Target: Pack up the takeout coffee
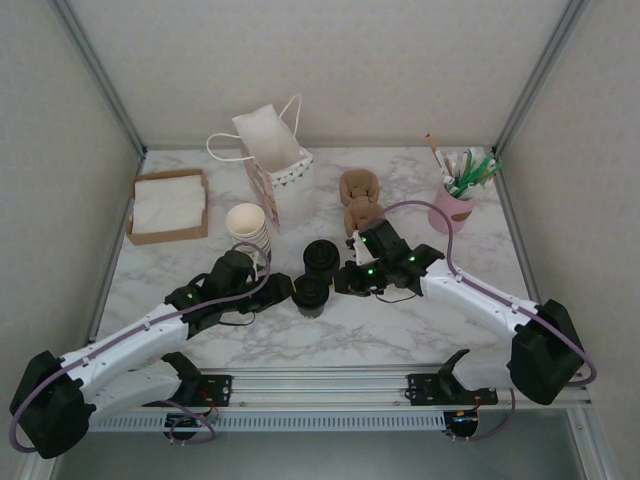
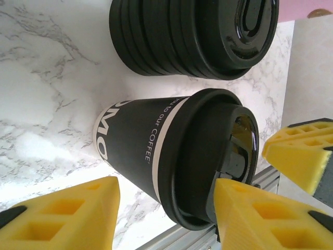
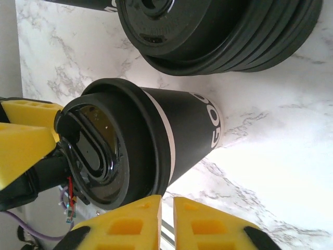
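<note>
Left wrist: we see the lidded takeout coffee [image 2: 140, 146] standing just beyond the spread fingers of the left gripper [image 2: 166, 183]. The right gripper [image 3: 167, 203] is nearly pressed together and empty. The paper bag [image 1: 272, 150] stands beyond both, so we judge packing not yet done.

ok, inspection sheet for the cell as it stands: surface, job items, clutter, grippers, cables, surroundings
Surface: marble tabletop, no spills seen.
Job's things: takeout coffee upright, lid on, just in front of the lid stack.
Clutter: cream cup stack, napkin box, paper bag standing at the back, brown teddy bear, pink cup of sticks.
Grippers: left gripper open, fingers at the left side of the coffee, contact unclear; right gripper nearly shut, holding nothing, beside the coffee.
Cables: purple cable loops off the right arm near the pink cup; no snag seen.
Surroundings: white walls and metal frame posts; nothing else seen.
</note>
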Motion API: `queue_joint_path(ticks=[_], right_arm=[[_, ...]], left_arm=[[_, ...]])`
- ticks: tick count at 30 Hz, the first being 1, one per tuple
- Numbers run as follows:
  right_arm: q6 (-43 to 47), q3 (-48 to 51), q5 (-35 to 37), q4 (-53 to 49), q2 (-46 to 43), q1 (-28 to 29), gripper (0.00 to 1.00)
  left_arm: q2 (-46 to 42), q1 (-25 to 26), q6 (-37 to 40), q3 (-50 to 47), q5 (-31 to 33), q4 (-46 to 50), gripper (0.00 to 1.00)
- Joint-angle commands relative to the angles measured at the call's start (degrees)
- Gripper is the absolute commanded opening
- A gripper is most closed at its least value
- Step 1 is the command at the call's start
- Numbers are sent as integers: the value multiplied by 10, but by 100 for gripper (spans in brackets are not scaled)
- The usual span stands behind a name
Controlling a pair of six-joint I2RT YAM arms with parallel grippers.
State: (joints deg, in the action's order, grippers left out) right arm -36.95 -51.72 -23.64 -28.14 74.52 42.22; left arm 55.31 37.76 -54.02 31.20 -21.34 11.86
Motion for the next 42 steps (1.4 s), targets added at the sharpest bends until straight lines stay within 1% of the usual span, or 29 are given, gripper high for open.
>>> queue_joint_path(ticks=[1, 4, 7, 9, 11, 12, 15, 20, 23, 27, 30, 36, 42], right_arm=[[21, -20, 30, -47, -29, 3, 17], [23, -19, 36, -57, -44, 3, 22], [27, -19, 45, -68, -62, 3, 32], [29, -16, 47, -71, -77, 3, 42], [29, -9, 42, -66, -91, 3, 55], [28, -4, 35, -58, -97, 0, 62], [21, 9, 7, -31, -104, -11, 72], [0, 44, -58, 55, -88, -24, 71], [-3, 61, -75, 97, -66, -24, 69], [-8, 85, -77, 157, -41, -25, 68], [-24, 104, -77, 207, -32, -24, 68], [-46, 111, -77, 252, 1, -21, 69], [-62, 98, -66, 276, 28, 2, 69]], left_arm=[[-12, -4, 1, 21, 24, 30, 55], [-16, -6, 4, 33, 30, 42, 62], [-18, -7, 13, 57, 41, 61, 73], [-23, -8, 22, 82, 56, 82, 87], [-32, -8, 31, 106, 75, 100, 99], [-39, -9, 36, 117, 84, 106, 100], [-57, -10, 48, 142, 111, 116, 100], [-74, -10, 66, 162, 150, 105, 100], [-85, -10, 79, 168, 174, 90, 100], [-98, -10, 88, 166, 193, 74, 100], [-97, -11, 89, 162, 194, 66, 100], [-90, -10, 92, 155, 189, 59, 100], [-95, -10, 90, 143, 188, 54, 100]])
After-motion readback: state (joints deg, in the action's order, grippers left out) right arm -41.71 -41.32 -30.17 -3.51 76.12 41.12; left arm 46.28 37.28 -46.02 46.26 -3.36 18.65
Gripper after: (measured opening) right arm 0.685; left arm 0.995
